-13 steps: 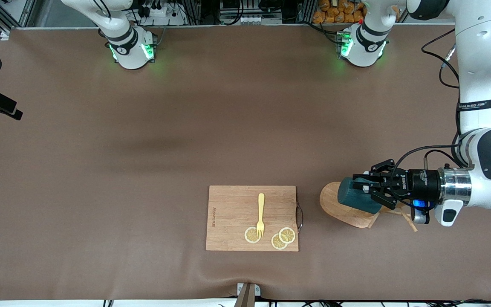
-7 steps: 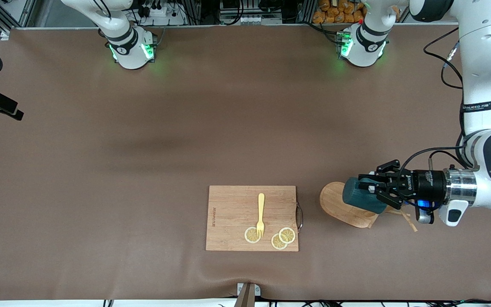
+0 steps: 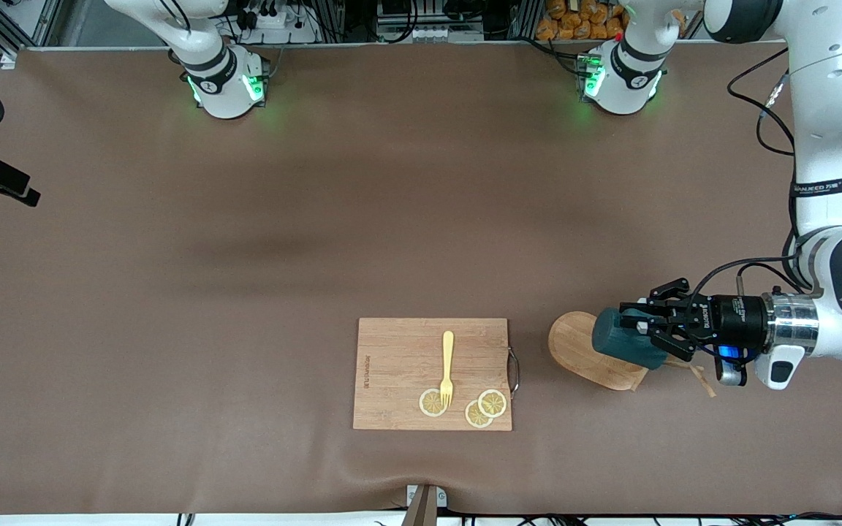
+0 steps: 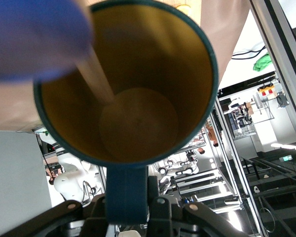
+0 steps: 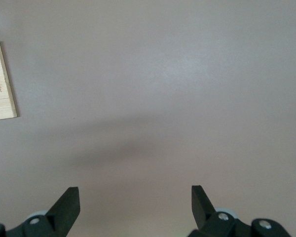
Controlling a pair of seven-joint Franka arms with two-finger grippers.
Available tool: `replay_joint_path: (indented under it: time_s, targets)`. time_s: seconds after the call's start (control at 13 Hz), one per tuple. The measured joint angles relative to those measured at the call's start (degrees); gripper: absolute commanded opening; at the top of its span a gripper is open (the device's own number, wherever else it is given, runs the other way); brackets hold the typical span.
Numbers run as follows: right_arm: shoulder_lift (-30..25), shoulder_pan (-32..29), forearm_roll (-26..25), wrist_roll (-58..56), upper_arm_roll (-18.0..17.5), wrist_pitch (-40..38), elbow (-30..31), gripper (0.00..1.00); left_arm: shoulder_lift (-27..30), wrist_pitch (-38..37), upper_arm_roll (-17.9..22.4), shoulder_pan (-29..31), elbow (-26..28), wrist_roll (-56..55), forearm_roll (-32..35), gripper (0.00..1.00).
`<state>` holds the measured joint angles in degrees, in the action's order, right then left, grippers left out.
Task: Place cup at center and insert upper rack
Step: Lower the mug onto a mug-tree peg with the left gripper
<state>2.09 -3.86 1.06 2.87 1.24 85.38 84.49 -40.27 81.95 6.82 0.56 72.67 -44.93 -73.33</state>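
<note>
A: Two white Franka arms shared the brown table (image 3: 172, 292). What lay on it?

B: Largest first: a rectangular wooden cutting board (image 3: 399, 351) with a yellow fork (image 3: 447, 367) and lemon slices (image 3: 485, 408). At the board's three o'clock, toward the left arm's end, stood the light wooden mug tree (image 3: 573, 349), upright on its oval base.

A: And the small dark teal-green cup (image 3: 624, 337)?

B: On its side, over the mug tree's post, with the left gripper (image 3: 640, 330) pinching its handle. A peg ran inside the cup.

A: The right gripper (image 5: 135, 210)?

B: Waiting high over bare table, fingers spread.

A: Risks?

B: The peg could snag the rim and drag the rack, or the handle grip could let the cup swing.
</note>
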Motion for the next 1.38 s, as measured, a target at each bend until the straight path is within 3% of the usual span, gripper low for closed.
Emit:
replay_joint_path:
  time_s: [1.38]
  targets:
    - [0.03, 0.0, 0.0, 0.07, 0.05, 0.01, 0.07, 1.0, -4.09, -2.68, -0.03, 3.0, 0.21, 4.47, -4.46, 0.0]
